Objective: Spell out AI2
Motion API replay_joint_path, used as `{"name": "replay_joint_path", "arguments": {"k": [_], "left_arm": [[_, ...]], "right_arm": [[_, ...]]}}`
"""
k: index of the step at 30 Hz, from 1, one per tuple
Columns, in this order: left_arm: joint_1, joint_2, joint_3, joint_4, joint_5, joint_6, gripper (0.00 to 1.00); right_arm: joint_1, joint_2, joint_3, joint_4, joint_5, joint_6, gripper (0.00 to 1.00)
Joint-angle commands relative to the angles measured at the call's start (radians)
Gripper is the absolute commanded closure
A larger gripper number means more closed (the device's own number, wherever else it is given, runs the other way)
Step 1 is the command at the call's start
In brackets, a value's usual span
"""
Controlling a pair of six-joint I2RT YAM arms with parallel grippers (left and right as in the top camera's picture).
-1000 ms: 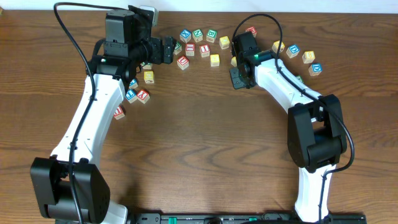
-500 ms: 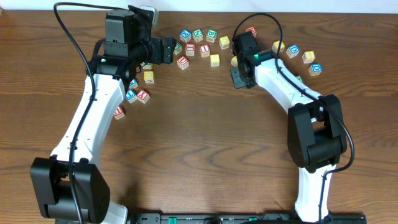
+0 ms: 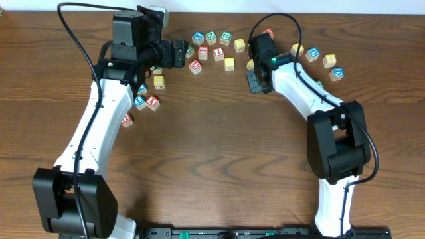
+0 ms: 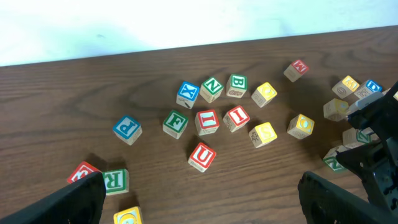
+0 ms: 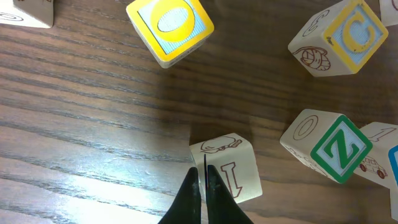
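Several wooden letter blocks lie scattered along the far side of the table. In the left wrist view I see two red I blocks (image 4: pixel 207 121) (image 4: pixel 236 117), a red U block (image 4: pixel 202 156), a blue X (image 4: pixel 187 94) and a green N (image 4: pixel 212 88). No A or 2 block is recognisable. My left gripper (image 4: pixel 202 202) (image 3: pixel 179 54) is wide open and empty, high above the table. My right gripper (image 5: pixel 204 182) (image 3: pixel 256 81) is shut, its tips against the near edge of a pale block with a brown-outlined I or 1 (image 5: pixel 233 167).
The right wrist view shows a yellow O block (image 5: pixel 170 25), a yellow C block (image 5: pixel 345 34) and a green Z block (image 5: pixel 339 149) around the right gripper. More blocks (image 3: pixel 147 101) lie at the far right (image 3: pixel 325 61) and by the left arm.
My right gripper has crept slightly toward the far side of the table. The left arm and the blocks have not visibly moved.
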State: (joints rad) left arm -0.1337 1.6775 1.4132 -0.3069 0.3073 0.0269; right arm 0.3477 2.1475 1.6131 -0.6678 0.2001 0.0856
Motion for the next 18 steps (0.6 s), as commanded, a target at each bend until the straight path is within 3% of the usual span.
{"name": "replay_joint_path", "arguments": {"k": [1,13,18], "left_arm": [[0.0,-0.009,0.018,0.0,-0.014,0.01,0.02],[0.0,-0.009,0.018,0.0,-0.013,0.01,0.02],[0.0,-0.009,0.018,0.001,-0.013,0.01,0.02]], "right_arm": [[-0.008,-0.016,0.016,-0.006,0.018,-0.011,0.99],[-0.02,-0.015,-0.057,0.01,-0.04,-0.002,0.99],[-0.013,-0.015,-0.059,-0.009,-0.091,-0.063,0.99]]}}
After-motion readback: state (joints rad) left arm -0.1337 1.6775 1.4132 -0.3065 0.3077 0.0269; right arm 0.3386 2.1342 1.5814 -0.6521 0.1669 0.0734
